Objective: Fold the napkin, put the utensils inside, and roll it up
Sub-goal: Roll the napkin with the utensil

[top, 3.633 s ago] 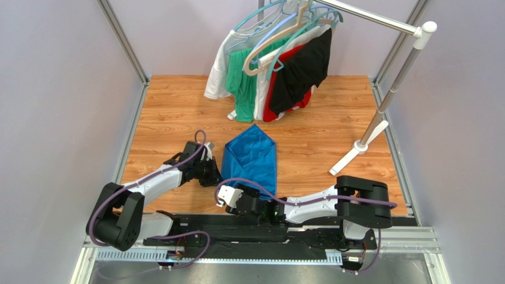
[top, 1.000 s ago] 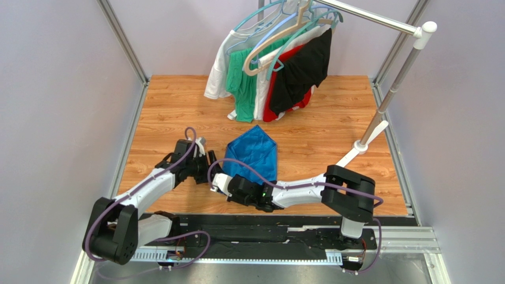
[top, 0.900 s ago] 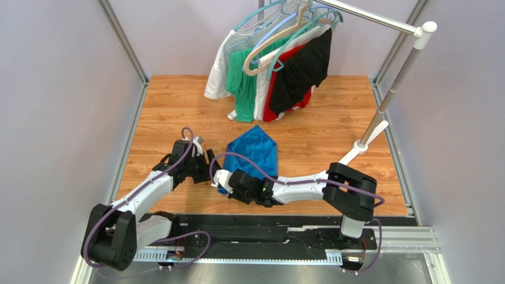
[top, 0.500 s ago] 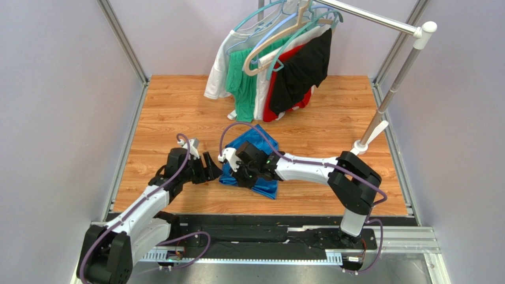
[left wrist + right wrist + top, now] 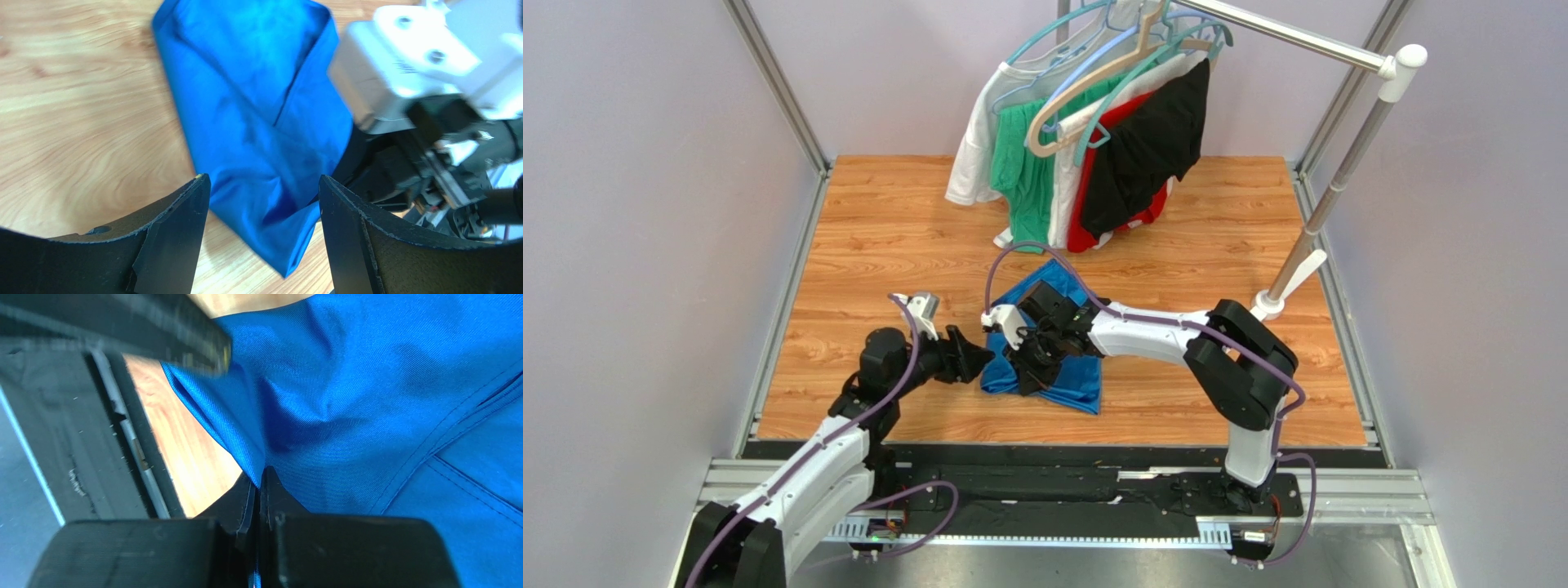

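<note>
Blue napkin (image 5: 245,122) pinched in right gripper (image 5: 263,475), left gripper (image 5: 263,180) spread.

Robotics laboratory test cell. Plain grey wall panels (image 5: 646,245) set in aluminium frame posts (image 5: 775,83) enclose a wood-grain tabletop (image 5: 879,221). Two cabled robot arms, left (image 5: 830,447) and right (image 5: 1161,328), rise from a black base plate (image 5: 1063,484) on a slotted metal rail (image 5: 1014,529) at the near edge. A metal garment rack (image 5: 1290,43) with clothes on hangers (image 5: 1075,147) stands at the far side.
</note>
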